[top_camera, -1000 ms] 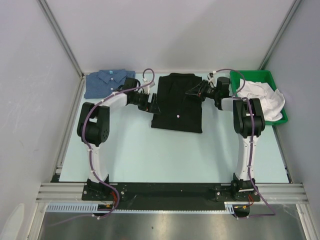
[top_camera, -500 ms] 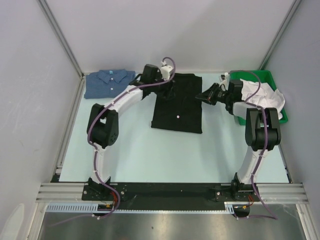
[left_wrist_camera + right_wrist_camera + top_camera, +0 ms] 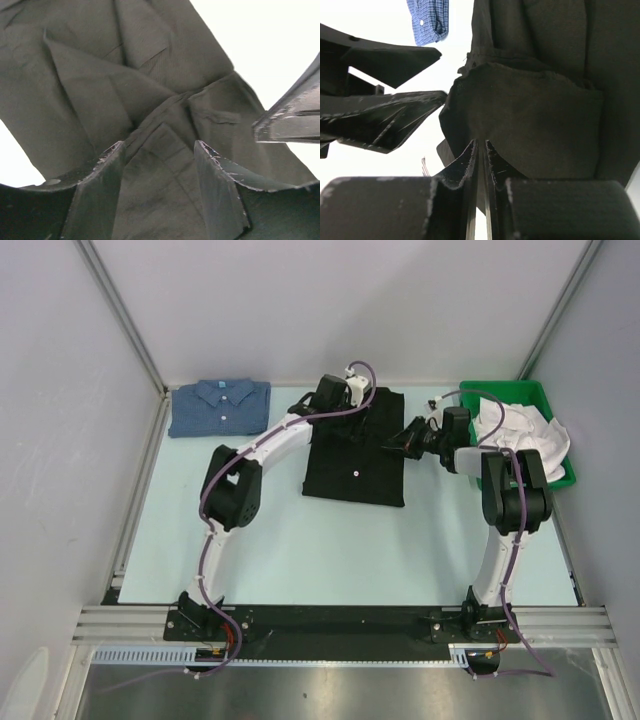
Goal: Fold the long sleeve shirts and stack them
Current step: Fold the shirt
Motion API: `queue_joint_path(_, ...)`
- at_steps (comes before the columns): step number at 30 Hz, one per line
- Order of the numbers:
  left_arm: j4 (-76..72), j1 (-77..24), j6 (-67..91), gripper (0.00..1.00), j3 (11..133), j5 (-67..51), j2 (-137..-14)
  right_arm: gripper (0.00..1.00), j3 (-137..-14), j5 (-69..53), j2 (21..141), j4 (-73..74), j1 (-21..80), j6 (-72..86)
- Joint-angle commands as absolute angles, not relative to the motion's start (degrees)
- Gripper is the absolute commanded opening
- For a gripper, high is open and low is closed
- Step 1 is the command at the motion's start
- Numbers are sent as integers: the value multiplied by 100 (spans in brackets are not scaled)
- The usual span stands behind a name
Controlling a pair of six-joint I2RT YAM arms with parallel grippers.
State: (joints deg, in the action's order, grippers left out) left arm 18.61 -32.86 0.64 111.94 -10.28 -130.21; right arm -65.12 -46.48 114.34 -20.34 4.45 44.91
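The black shirt [image 3: 355, 458] lies folded in the middle of the table. The blue shirt [image 3: 218, 407] lies folded at the back left. My left gripper [image 3: 347, 422] is at the black shirt's collar end. In the left wrist view it [image 3: 159, 152] is open, with the collar cloth [image 3: 150, 95] lying between the fingers. My right gripper [image 3: 397, 443] is at the shirt's right edge. In the right wrist view it [image 3: 481, 150] is shut and empty above the black shirt [image 3: 535, 120]. The blue shirt [image 3: 427, 20] shows beyond.
A green bin [image 3: 548, 398] with white cloth [image 3: 520, 430] stands at the back right, just behind my right arm. My left gripper's fingers [image 3: 385, 117] are close beside the right gripper. Grey walls enclose the table.
My left arm has swung from the black shirt's left edge to its collar end. My right gripper has shifted slightly nearer along the shirt's right edge.
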Motion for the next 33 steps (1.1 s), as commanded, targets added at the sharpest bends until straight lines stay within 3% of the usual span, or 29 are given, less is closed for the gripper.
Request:
queue_joint_path(1, 1968, -3313, 360, 61, 11601, -720, -13095, 11, -6785, -4544, 11487, -2276, 545, 4438)
queue_joint_path(15, 2188, -3428, 316, 61, 11839, -940, -13421, 12, -6961, -4658, 11663, -2355, 554, 4421)
queue_joint_path(21, 2206, -3419, 360, 56, 11830, -870, -13474, 12, -6987, -4685, 11724, -2347, 650, 4377)
queue_joint_path(30, 2057, -3296, 466, 24, 11778, -1063, -13254, 12, -7057, -4649, 11812, -2487, 782, 4491)
queue_joint_path(33, 2048, -3243, 518, 0, 11734, -1151, -13201, 13, -7119, -4606, 11865, -2522, 826, 4509)
